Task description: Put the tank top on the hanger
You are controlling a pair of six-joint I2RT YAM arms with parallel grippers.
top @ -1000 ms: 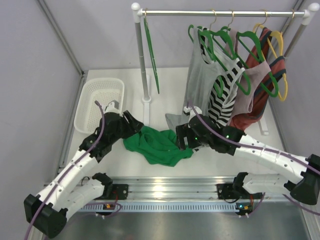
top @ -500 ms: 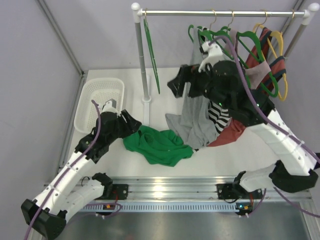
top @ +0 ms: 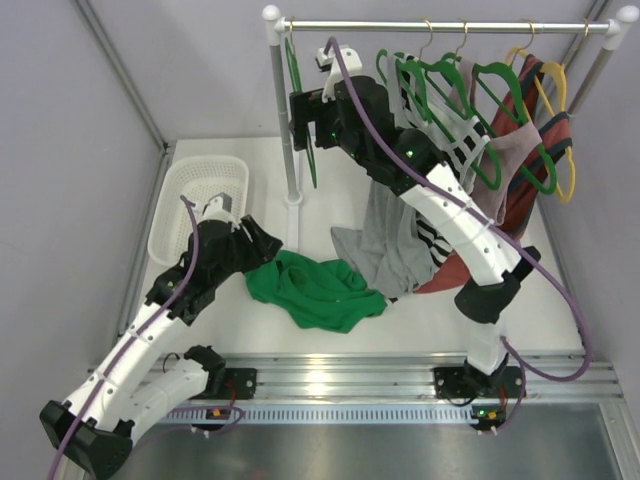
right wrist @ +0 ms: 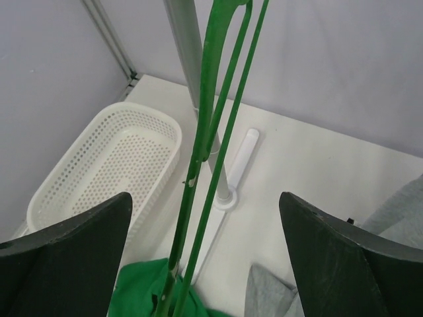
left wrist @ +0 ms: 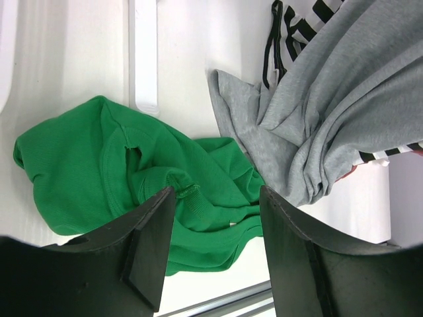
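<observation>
The green tank top (top: 320,290) lies in a crumpled heap on the white table (top: 420,330), near the middle and towards the near edge. It is a soft, matte knit with a stitched hem, and one armhole gapes open among the folds. The left gripper (left wrist: 215,244) hangs over the left part of the heap with its two dark, wedge-shaped fingers (left wrist: 149,247) partly open. From the wrist view the green cloth fills the gap between them, but I cannot tell whether the tips touch it.

Well apart from the top, the thin green hanger (right wrist: 213,112) hangs bare from the left end of the shiny metal rail (top: 440,27), just beside the grey upright pole (right wrist: 185,46). It is a slim triangle of smooth rod. The right gripper (right wrist: 205,198) is raised to it with its fingers wide apart. The hanger's rods run down between them, and neither finger appears to touch them.

Just right of the green heap, a grey tank top (left wrist: 330,112) drapes down onto the table in loose folds. A black-and-white striped top (top: 440,235) hangs beside it. A white perforated plastic basket (right wrist: 106,158), oblong with rounded corners, sits at the left side of the table.
</observation>
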